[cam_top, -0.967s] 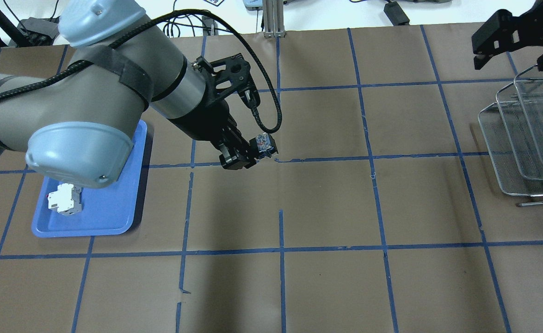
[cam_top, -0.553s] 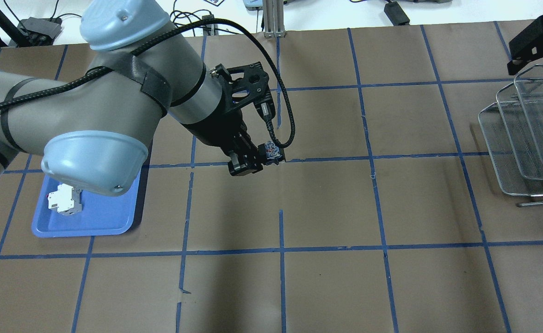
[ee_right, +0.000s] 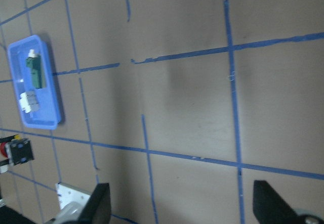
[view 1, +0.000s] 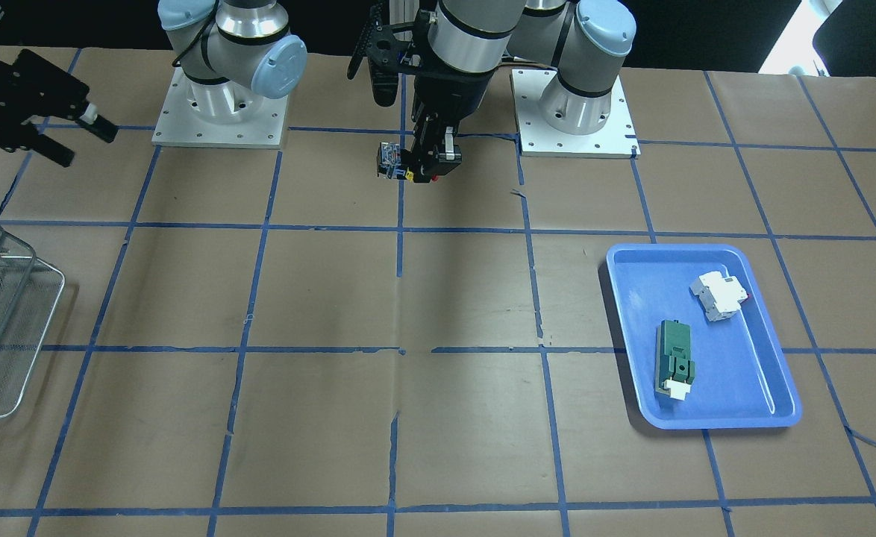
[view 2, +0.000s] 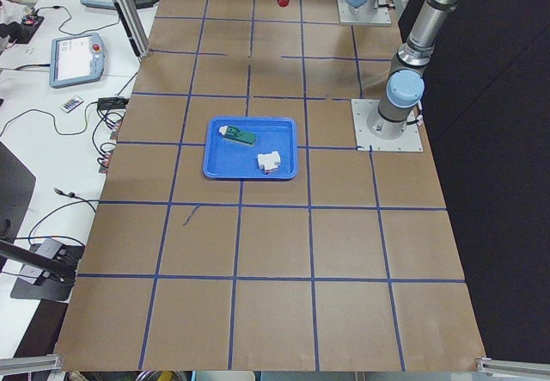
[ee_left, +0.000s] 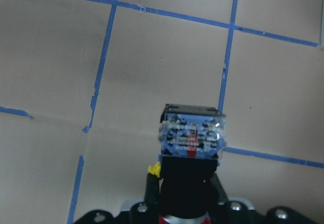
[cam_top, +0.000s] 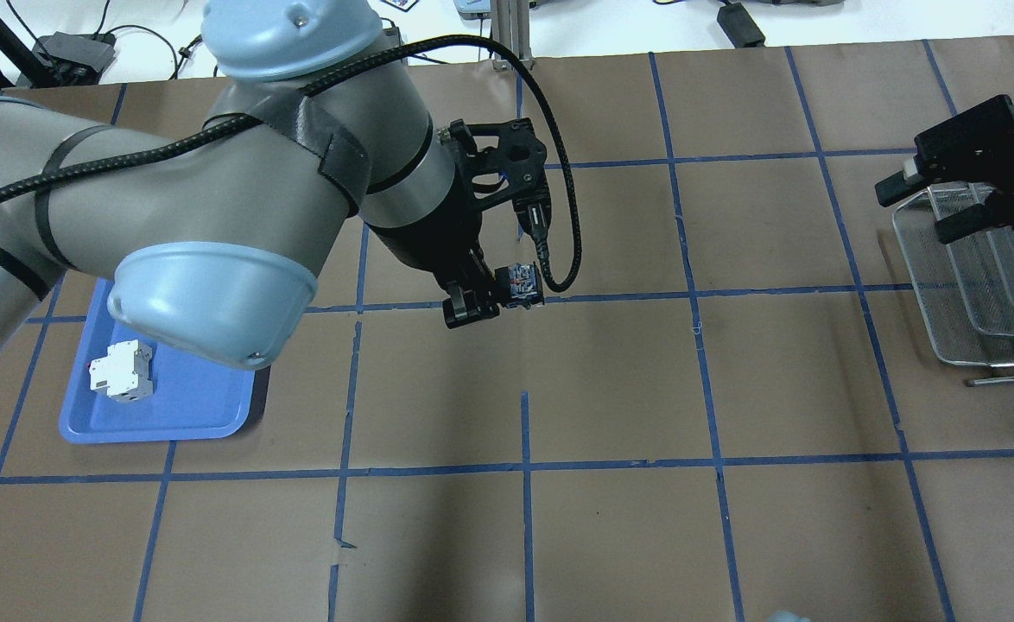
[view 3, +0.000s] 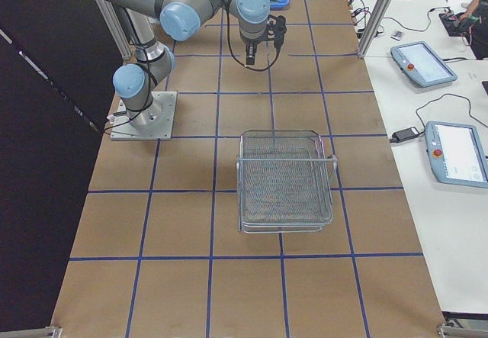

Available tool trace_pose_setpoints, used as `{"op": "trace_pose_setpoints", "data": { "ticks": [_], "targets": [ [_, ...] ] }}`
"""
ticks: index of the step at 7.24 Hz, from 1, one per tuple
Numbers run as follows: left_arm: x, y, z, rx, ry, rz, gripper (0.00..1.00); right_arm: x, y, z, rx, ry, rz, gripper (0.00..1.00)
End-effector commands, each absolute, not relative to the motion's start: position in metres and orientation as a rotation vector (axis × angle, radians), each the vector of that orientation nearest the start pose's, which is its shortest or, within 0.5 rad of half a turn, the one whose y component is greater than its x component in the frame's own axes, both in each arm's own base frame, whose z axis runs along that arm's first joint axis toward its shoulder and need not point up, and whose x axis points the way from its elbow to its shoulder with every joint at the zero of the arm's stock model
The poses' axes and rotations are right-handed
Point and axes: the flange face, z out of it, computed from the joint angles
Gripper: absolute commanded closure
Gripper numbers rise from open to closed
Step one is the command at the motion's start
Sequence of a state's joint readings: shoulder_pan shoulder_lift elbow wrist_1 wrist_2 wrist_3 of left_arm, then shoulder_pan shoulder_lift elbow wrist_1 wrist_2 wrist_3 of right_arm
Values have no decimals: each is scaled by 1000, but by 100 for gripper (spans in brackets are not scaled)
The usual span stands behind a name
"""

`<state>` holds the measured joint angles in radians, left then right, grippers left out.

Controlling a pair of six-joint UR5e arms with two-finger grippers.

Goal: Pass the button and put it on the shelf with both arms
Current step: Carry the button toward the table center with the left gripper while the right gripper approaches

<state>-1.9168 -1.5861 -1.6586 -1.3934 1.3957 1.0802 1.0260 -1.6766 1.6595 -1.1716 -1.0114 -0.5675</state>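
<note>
A: Noting left arm's fingers (cam_top: 465,309) pinching the button (cam_top: 524,285), carrying it clear above the bench (cam_top: 611,389) near the centre tape. Handover advice?
B: Judging it best presenting the blue block end outward. The right arm's fingers (cam_top: 960,226), spread, are hanging over the bench beside the shelf (cam_top: 947,302), well apart, needing a square approach.
A: Changes?
B: Button is sitting farther right than a second ago; right fingers are showing lower in the overhead view.

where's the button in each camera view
Front-facing: button top centre, in the left gripper.
Overhead: button just left of centre, above mid-height.
Exterior left: red speck at the top edge.
Exterior right: too small to make out.
Left wrist: button centre, close up.
Right wrist: button at the lower left edge.
Landmark: the blue tray, in all but the left wrist view.
</note>
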Motion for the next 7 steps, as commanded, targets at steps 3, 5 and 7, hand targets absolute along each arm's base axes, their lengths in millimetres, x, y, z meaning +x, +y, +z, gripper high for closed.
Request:
{"op": "trace_pose_setpoints", "data": {
  "ticks": [3, 5, 7],
  "targets": [
    [-323, -453, 462, 2239, 2334, -157, 96, 0, -421, 401, 77, 1918, -29, 0],
    [-321, -449, 468, 2237, 2333, -173, 96, 26, -421, 395, 27, 1879, -57, 0],
    [-321, -448, 466, 2239, 2339, -174, 96, 51, -429, 392, 23, 1796, -152, 0]
  ]
}}
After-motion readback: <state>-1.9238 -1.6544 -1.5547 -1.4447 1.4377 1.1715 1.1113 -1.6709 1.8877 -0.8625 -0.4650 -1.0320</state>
